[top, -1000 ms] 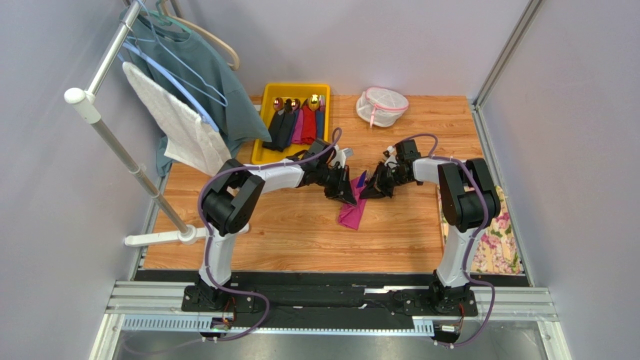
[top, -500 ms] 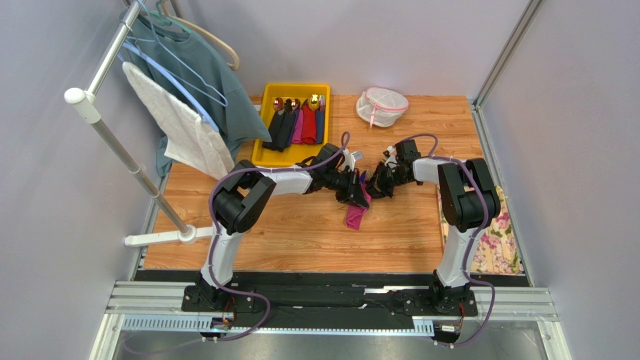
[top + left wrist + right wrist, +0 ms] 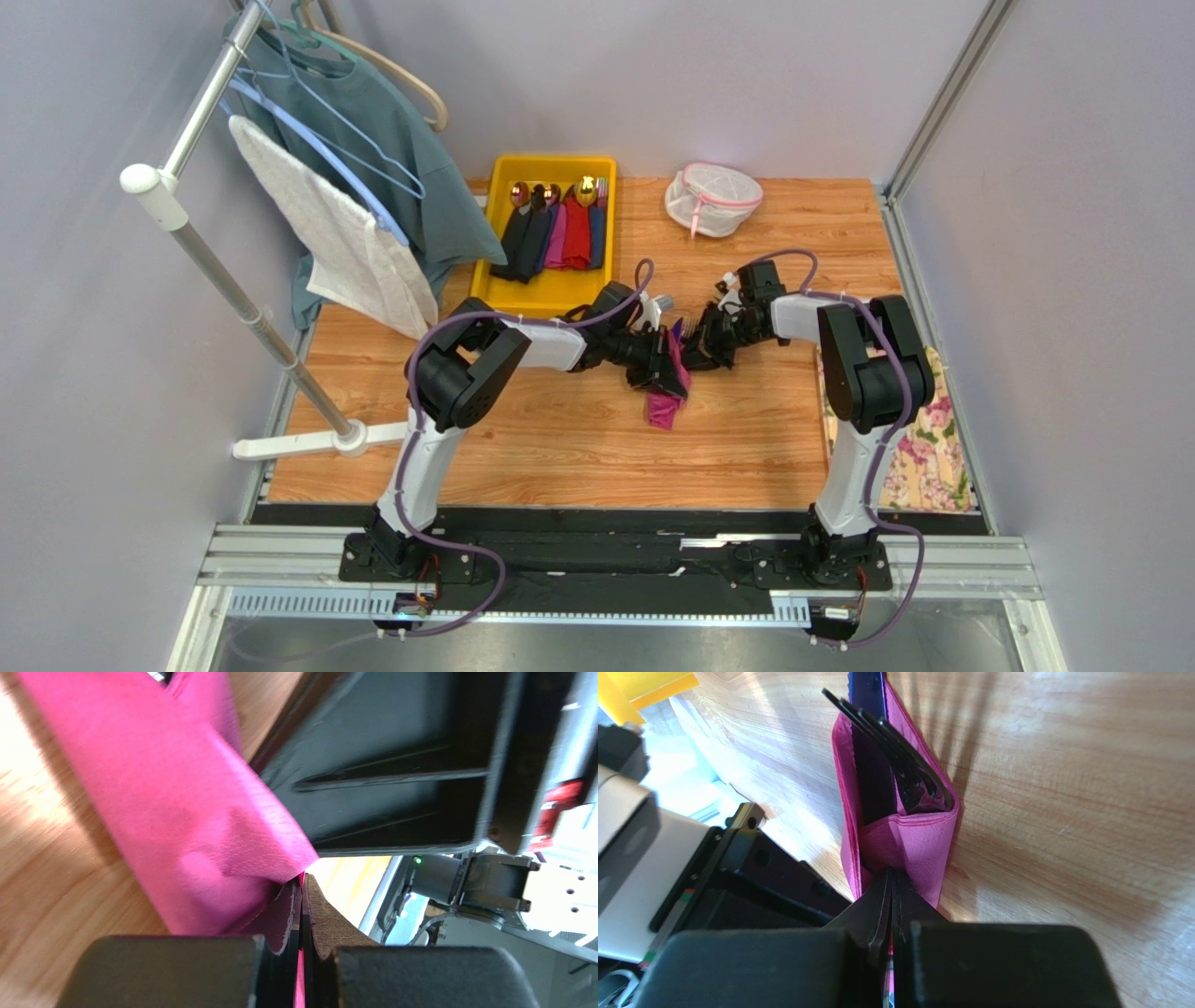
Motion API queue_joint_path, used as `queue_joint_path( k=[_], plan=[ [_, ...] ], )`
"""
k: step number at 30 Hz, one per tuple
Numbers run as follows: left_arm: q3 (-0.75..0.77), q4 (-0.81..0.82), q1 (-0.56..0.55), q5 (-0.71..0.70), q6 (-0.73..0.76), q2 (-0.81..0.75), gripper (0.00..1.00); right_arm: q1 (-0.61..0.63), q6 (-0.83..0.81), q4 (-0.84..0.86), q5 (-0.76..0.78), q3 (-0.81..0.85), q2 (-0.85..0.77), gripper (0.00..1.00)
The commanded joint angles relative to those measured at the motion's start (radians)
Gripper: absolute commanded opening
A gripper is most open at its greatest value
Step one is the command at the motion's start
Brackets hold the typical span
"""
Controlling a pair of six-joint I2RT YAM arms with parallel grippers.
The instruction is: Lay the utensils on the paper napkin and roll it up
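Observation:
The magenta paper napkin (image 3: 664,396) lies folded lengthwise in the middle of the wooden table. My left gripper (image 3: 665,367) and my right gripper (image 3: 696,356) meet near its middle, each shut on a napkin edge. In the left wrist view the napkin (image 3: 175,805) is pinched between my closed fingers (image 3: 281,917). In the right wrist view the napkin (image 3: 910,847) wraps the dark utensils (image 3: 906,763), with fork tines showing, and a blue knife blade sticks out beyond them.
A yellow tray (image 3: 550,231) of sleeved cutlery stands at the back. A white mesh pouch (image 3: 713,198) lies at the back right. A floral cloth (image 3: 929,448) lies at the right edge. A clothes rack with garments (image 3: 337,182) stands at the left.
My left gripper has moved right, up against my right gripper, carrying the napkin edge over. The napkin has gone from a wider open fold to a narrow fold.

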Motion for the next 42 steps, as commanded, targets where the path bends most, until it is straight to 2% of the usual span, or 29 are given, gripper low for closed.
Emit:
queue_joint_path(
  k=[1,6,10,19,25,26,28,32,42],
  plan=[
    [-0.031,0.037,-0.008,-0.011,-0.003,0.014,0.01,0.014,-0.052,-0.05,0.127,0.003,0.031,0.0],
    [-0.031,0.017,0.002,-0.008,0.004,0.044,0.1,0.008,-0.107,-0.142,0.106,0.079,0.017,0.05],
    [-0.036,0.011,0.004,-0.01,0.01,0.047,0.24,-0.023,-0.149,-0.213,0.096,0.121,-0.023,0.13],
    [-0.037,0.017,0.005,-0.008,0.015,0.047,0.3,-0.063,-0.153,-0.273,0.043,0.165,-0.067,0.23],
    [-0.037,0.029,0.005,0.0,0.018,0.049,0.35,-0.063,-0.129,-0.244,0.014,0.162,-0.054,0.38],
    [-0.04,0.031,0.004,0.0,0.02,0.047,0.36,-0.06,-0.126,-0.231,0.011,0.161,-0.055,0.44],
    [-0.043,0.043,0.005,0.004,0.024,0.047,0.36,-0.054,-0.126,-0.224,0.017,0.159,-0.044,0.47],
    [-0.046,0.046,0.004,0.007,0.038,0.043,0.34,-0.037,-0.13,-0.214,0.035,0.162,-0.015,0.47],
    [-0.055,0.042,0.004,0.004,0.07,0.029,0.06,-0.014,-0.14,-0.191,0.057,0.172,0.045,0.45]
  ],
)
